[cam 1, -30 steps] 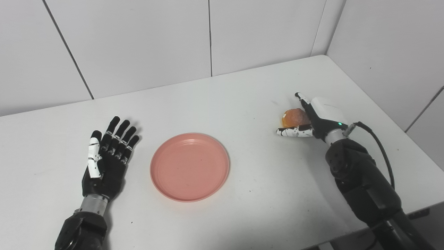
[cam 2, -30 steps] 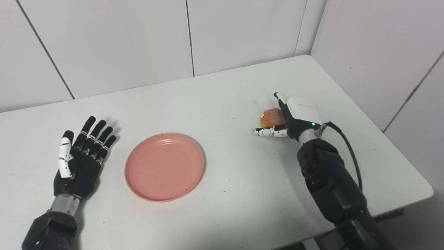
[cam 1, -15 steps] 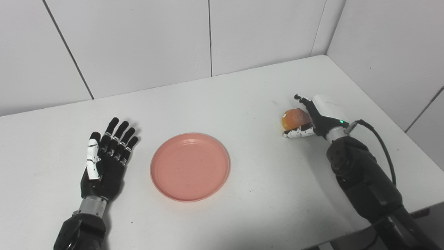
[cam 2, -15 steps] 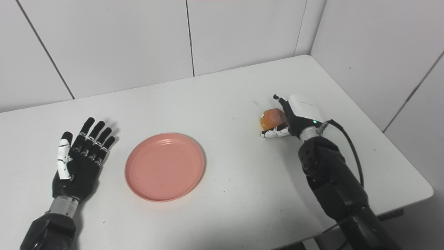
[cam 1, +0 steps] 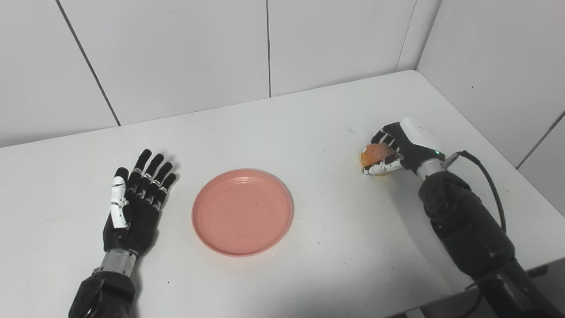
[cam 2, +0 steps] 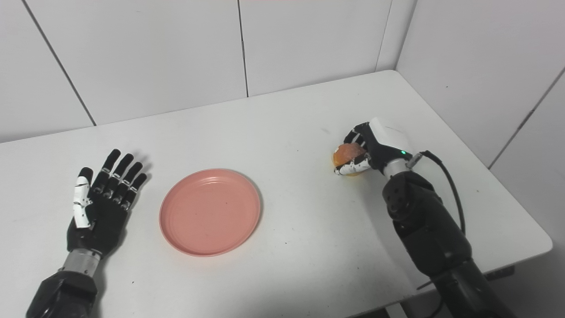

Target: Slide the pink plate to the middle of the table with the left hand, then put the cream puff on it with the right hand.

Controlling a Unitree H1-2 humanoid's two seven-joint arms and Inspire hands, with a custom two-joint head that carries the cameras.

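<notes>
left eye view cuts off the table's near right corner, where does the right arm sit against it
observer: the right eye view shows that corner. The right arm crosses the front edge well to the left of it.
operator: does the cable go over the side down there
observer: no. In the right eye view the right edge shows all the way down to the corner, and the cable behind the right hand runs above the tabletop, inside that edge.
</notes>
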